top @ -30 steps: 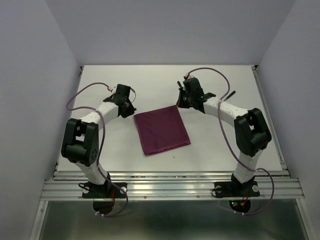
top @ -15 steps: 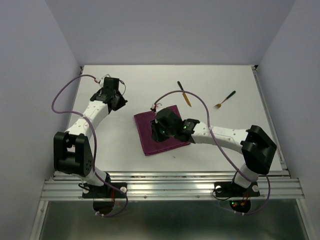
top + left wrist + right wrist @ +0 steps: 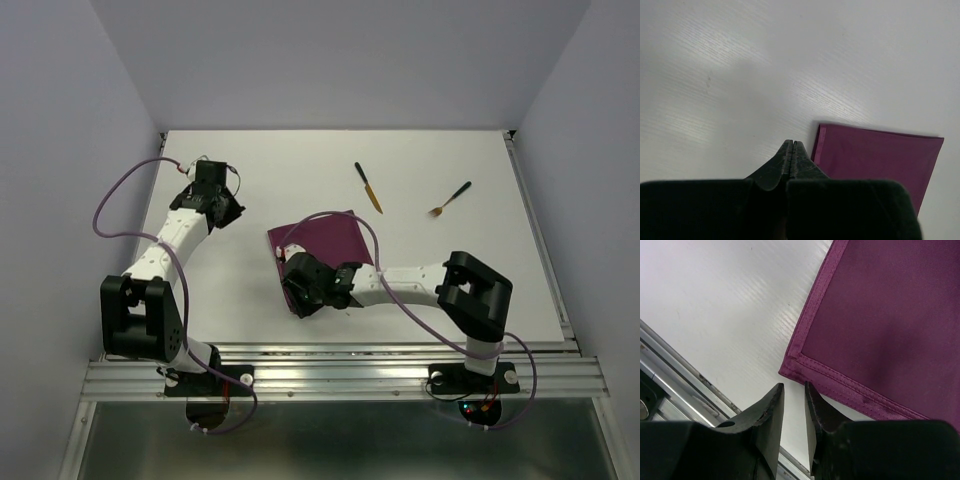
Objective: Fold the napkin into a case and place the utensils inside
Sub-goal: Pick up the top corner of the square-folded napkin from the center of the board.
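Note:
The magenta-purple napkin (image 3: 335, 240) lies flat in the middle of the table, its near part covered by my right arm. My right gripper (image 3: 298, 298) hovers at the napkin's near-left corner. In the right wrist view the jaws (image 3: 792, 390) stand slightly apart and empty, just off the hemmed corner of the napkin (image 3: 880, 330). My left gripper (image 3: 228, 208) is shut and empty, left of the napkin. In the left wrist view its tips (image 3: 791, 145) sit beside the napkin's edge (image 3: 875, 155). The knife (image 3: 368, 187) and the fork (image 3: 452, 198) lie beyond the napkin.
The metal rail (image 3: 340, 375) runs along the table's near edge and shows close to my right gripper in the right wrist view (image 3: 670, 385). Grey walls close in the table on the left, far and right sides.
My right arm has swung from the napkin's far-right corner across it to the near-left corner, uncovering the knife. My left gripper has drawn back to the left, away from the napkin.

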You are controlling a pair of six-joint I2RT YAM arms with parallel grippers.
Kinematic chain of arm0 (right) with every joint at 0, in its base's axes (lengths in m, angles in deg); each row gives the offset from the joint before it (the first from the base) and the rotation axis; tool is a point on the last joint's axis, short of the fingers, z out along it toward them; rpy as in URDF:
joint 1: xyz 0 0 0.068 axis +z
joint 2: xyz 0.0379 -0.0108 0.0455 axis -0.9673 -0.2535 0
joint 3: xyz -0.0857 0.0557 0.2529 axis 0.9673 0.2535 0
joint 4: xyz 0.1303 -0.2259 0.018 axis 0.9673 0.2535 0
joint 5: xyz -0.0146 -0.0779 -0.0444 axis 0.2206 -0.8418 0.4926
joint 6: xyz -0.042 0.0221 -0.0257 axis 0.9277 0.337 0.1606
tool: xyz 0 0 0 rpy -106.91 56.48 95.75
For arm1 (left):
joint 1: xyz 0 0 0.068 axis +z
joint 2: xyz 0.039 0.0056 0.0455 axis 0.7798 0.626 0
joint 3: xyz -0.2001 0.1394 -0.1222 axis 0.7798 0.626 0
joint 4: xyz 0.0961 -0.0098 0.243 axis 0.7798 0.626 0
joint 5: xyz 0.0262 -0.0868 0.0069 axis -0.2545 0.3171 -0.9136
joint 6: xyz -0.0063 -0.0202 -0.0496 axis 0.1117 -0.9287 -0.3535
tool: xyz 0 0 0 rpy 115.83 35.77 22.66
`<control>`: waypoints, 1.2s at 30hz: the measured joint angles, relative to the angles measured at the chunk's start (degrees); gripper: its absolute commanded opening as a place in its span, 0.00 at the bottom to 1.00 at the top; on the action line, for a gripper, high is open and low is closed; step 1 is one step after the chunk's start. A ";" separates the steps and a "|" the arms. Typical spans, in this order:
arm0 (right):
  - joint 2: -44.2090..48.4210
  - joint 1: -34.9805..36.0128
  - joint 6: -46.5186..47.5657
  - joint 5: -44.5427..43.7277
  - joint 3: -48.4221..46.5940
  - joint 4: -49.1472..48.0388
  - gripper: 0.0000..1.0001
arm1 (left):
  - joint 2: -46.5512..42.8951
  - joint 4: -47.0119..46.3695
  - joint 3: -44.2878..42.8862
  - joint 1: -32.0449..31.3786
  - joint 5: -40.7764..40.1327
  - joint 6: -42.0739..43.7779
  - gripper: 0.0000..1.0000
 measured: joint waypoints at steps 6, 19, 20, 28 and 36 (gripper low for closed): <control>-0.66 0.00 0.15 -1.73 -1.79 0.11 0.30 | -0.20 0.11 0.83 0.02 0.37 0.11 0.05; -5.70 0.00 0.61 -4.50 -6.27 2.51 0.32 | -0.20 -0.17 1.38 0.02 1.07 0.35 0.05; -5.97 0.00 0.61 -4.50 -6.27 2.60 0.32 | -0.20 -0.17 1.64 0.02 1.14 0.35 0.05; -6.73 0.00 0.61 -4.68 -6.29 2.58 0.31 | -0.20 -0.44 1.97 0.02 1.29 0.50 0.05; -6.73 0.00 0.61 -5.11 -6.34 2.60 0.18 | -0.20 -0.68 2.58 0.02 1.51 0.72 0.05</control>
